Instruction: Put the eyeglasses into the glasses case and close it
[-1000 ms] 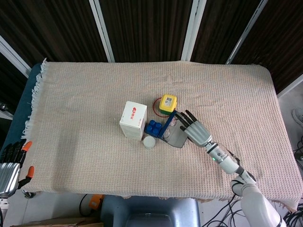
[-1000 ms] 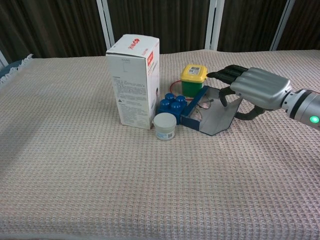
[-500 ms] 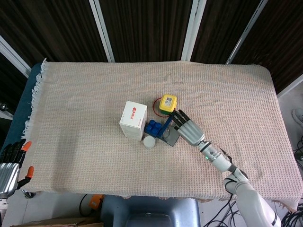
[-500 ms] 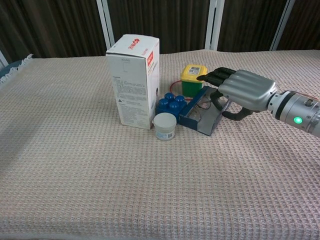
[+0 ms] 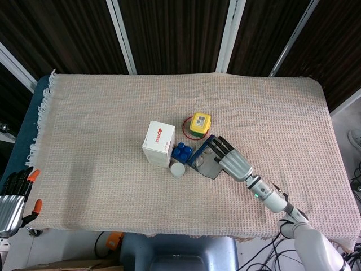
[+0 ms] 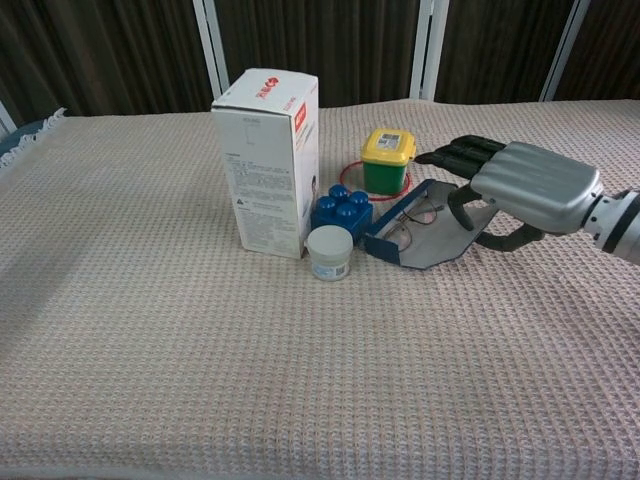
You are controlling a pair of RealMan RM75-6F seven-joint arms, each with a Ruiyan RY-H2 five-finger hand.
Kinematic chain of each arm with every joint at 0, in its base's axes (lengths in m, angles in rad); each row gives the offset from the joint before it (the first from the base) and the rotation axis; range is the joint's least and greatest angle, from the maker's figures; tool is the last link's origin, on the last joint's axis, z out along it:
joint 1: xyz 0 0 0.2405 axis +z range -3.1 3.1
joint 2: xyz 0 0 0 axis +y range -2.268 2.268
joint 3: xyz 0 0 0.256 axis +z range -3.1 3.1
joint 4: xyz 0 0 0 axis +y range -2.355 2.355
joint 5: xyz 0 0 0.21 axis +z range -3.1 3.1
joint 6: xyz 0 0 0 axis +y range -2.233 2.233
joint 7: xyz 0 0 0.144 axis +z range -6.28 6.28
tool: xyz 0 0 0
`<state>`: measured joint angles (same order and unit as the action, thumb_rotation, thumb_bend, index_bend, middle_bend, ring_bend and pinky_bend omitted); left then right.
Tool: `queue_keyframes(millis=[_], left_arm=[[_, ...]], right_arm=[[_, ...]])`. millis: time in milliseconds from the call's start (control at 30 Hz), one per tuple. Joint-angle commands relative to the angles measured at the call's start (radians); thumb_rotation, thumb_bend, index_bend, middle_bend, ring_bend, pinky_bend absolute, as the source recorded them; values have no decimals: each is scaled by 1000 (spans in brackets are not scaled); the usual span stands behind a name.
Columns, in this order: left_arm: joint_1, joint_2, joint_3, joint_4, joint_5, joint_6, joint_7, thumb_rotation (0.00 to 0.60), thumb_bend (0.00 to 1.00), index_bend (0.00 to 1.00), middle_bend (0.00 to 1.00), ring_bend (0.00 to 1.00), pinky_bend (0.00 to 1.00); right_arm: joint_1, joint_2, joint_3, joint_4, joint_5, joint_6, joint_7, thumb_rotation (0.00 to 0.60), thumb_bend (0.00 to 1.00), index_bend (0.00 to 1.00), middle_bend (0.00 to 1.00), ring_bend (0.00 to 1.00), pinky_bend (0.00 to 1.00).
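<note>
The glasses case (image 6: 386, 238) lies open on the cloth, a blue tray with a dark grey lid (image 6: 437, 246) folded out to the right. Thin-framed eyeglasses (image 6: 406, 217) rest inside it. My right hand (image 6: 527, 186) hovers at the lid's right side, its fingers stretched over the lid and its thumb curled beneath; it holds the lid's edge between finger and thumb. In the head view the case (image 5: 199, 151) sits right of the blue brick, with the right hand (image 5: 229, 158) over its lid (image 5: 210, 165). My left hand (image 5: 12, 196) hangs off the table's near left corner, empty, fingers apart.
A tall white box (image 6: 268, 160) stands left of the case. A blue toy brick (image 6: 343, 210) and a small white jar (image 6: 329, 252) touch the case's left side. A green jar with a yellow lid (image 6: 387, 160) stands inside a red ring (image 5: 185, 127) just behind it.
Half a second ago the right hand had pushed the lid up toward the tray. The hand has since drawn back right and the lid lies lower and wider open again.
</note>
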<state>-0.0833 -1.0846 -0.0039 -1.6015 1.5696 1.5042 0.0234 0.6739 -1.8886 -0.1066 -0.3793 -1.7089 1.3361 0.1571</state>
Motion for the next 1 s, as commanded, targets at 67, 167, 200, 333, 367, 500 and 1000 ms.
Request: queue_keyframes(millis=[67, 167, 200, 333, 367, 500, 1000], left_arm=[[1, 1, 2, 2, 7, 5, -5, 600, 451, 0, 0, 0, 28], [1, 1, 2, 4, 9, 7, -9, 600, 452, 0, 0, 0, 29], [1, 1, 2, 4, 10, 7, -10, 600, 452, 0, 0, 0, 28], [1, 2, 3, 4, 11, 6, -12, 600, 452, 0, 0, 0, 28], [0, 2, 3, 4, 12, 6, -12, 600, 452, 0, 0, 0, 29], [-1, 2, 3, 4, 11, 3, -11, 600, 451, 0, 0, 0, 28], [-1, 3, 2, 7, 6, 0, -17, 600, 452, 0, 0, 0, 29]], right_arm=[[-69, 79, -43, -101, -34, 71, -35, 600, 588, 751, 132, 0, 0], [-102, 127, -63, -167, -50, 105, -55, 600, 588, 751, 132, 0, 0], [-110, 140, -69, -186, -55, 111, -61, 600, 588, 751, 132, 0, 0], [-130, 187, -84, -265, -74, 129, -85, 600, 588, 751, 132, 0, 0], [-131, 196, -83, -284, -78, 133, -93, 600, 588, 751, 132, 0, 0], [-120, 213, -68, -344, -78, 124, -98, 600, 588, 751, 132, 0, 0], [-30, 214, 29, -473, -22, -38, -133, 600, 588, 751, 132, 0, 0]])
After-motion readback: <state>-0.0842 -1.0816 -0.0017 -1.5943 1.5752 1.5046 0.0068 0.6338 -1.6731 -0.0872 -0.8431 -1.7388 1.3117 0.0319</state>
